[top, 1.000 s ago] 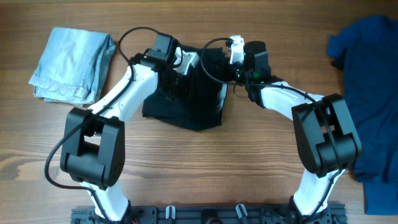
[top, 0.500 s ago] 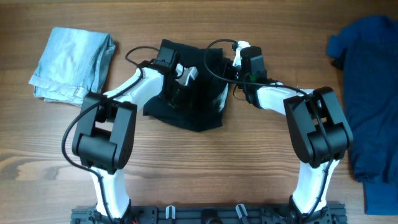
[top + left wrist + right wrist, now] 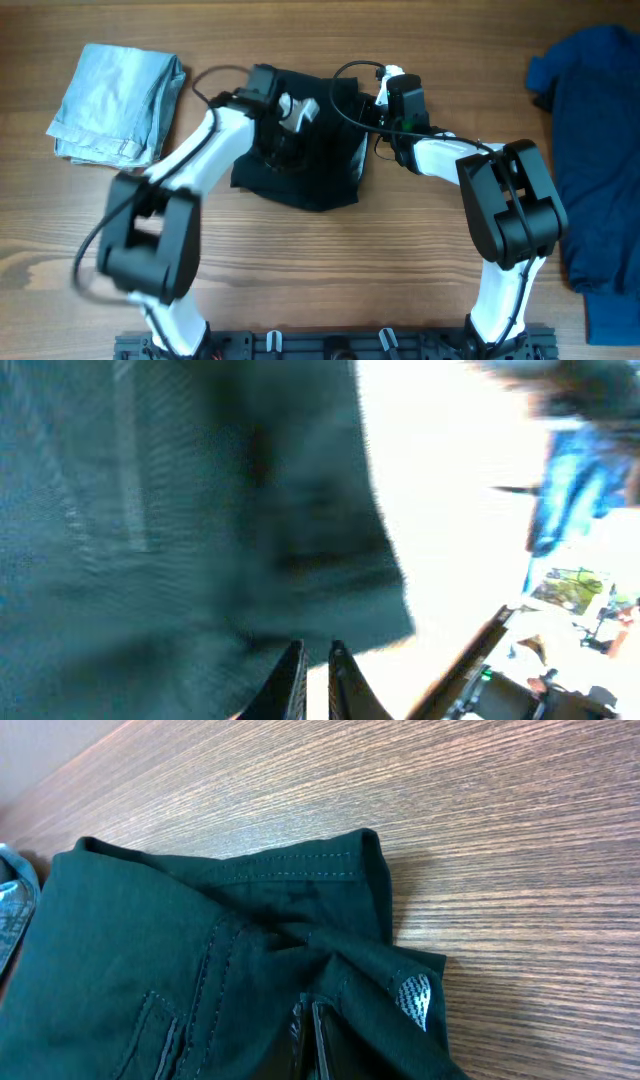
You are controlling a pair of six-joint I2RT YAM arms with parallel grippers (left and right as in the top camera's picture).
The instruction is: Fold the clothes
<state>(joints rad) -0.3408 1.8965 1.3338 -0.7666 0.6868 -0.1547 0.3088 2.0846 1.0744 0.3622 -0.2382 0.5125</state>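
Observation:
The black shorts (image 3: 305, 175) lie bunched at the table's middle, with a stitched pocket and hem (image 3: 200, 940) showing in the right wrist view. My right gripper (image 3: 308, 1025) is shut on a raised fold at their right edge (image 3: 362, 112). My left gripper (image 3: 285, 135) hangs over the shorts' middle. In the blurred left wrist view its jaws (image 3: 315, 680) are all but shut, with only a thin bright slit and no cloth between them. Dark cloth (image 3: 180, 510) fills that view beyond the tips.
A folded pale blue denim piece (image 3: 115, 100) lies at the back left; its edge (image 3: 12, 910) shows in the right wrist view. A royal-blue garment (image 3: 590, 150) sprawls along the right side. Bare wooden table (image 3: 330, 270) lies in front of the shorts.
The left arm is swinging, blurred now, its elbow shifted left, and its jaws have eased a sliver apart. The right gripper has kept its pinch, still for the last half second.

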